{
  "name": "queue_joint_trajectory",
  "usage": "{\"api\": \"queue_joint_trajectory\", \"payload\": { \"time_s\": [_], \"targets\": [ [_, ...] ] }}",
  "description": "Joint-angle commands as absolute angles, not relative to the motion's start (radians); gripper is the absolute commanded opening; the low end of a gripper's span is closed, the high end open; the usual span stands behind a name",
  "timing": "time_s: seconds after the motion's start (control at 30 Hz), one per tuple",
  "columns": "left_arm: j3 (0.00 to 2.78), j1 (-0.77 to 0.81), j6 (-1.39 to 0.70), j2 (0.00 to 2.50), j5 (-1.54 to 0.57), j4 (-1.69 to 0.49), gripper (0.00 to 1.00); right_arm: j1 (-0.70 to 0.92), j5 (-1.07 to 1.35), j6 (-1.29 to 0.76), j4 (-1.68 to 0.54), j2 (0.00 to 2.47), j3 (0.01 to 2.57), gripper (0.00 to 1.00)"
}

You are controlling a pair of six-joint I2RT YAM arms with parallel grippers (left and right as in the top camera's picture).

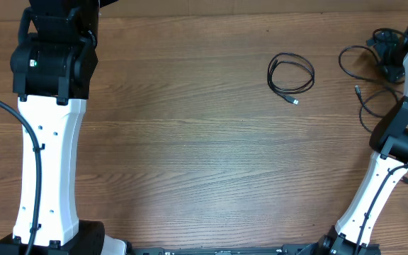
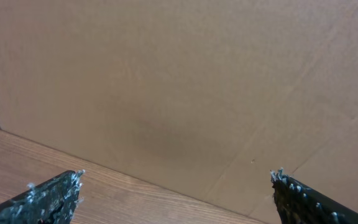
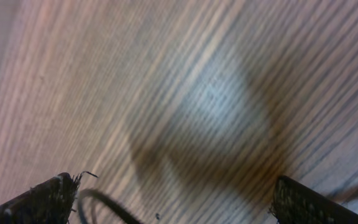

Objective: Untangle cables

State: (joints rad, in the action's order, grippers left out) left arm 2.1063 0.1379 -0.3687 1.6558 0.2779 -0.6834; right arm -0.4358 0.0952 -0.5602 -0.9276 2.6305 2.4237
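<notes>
One thin black cable (image 1: 291,74) lies coiled in a small loop on the wooden table, apart from the others, its plug end toward the front. More black cables (image 1: 363,81) lie in loose loops at the far right, partly hidden under my right arm. My right gripper (image 3: 176,193) is open and low over the table. A blurred black cable loop (image 3: 107,205) shows by its left finger. In the overhead view the right gripper (image 1: 392,57) sits over the right cables. My left gripper (image 2: 176,190) is open and empty, facing a cardboard wall.
A brown cardboard wall (image 2: 185,81) stands along the table's far edge. The left arm (image 1: 48,142) stretches along the left side and the right arm (image 1: 392,163) along the right edge.
</notes>
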Motion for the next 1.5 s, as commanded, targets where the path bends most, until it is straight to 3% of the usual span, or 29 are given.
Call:
{"api": "queue_joint_trajectory", "payload": {
  "time_s": [0.0, 0.2, 0.37, 0.5, 0.7, 1.03, 1.4, 1.47],
  "targets": [
    [2.112, 0.144, -0.397, 1.662, 0.299, -0.679, 1.00, -0.432, 0.112, -0.542, -0.930, 2.536, 2.472, 1.00],
    [2.112, 0.144, -0.402, 1.662, 0.298, -0.680, 1.00, -0.429, 0.133, -0.647, -0.975, 2.462, 2.472, 1.00],
    [2.112, 0.144, -0.409, 1.662, 0.298, -0.683, 1.00, -0.420, 0.187, -0.197, -0.884, 2.453, 2.472, 1.00],
    [2.112, 0.144, -0.410, 1.662, 0.296, -0.691, 1.00, -0.434, 0.185, 0.271, -0.978, 2.453, 2.471, 1.00],
    [2.112, 0.144, -0.455, 1.662, 0.298, -0.698, 1.00, -0.472, 0.186, 0.501, -1.148, 2.456, 2.466, 1.00],
    [2.112, 0.144, -0.514, 1.662, 0.299, -0.693, 1.00, -0.544, 0.194, 0.523, -1.145, 2.504, 2.375, 1.00],
    [2.112, 0.143, -0.566, 1.662, 0.299, -0.614, 1.00, -0.515, 0.266, 0.529, -1.091, 2.606, 2.374, 1.00],
    [2.112, 0.143, -0.566, 1.662, 0.296, -0.616, 1.00, -0.513, 0.264, 0.529, -1.055, 2.609, 2.374, 0.96]
  ]
}}
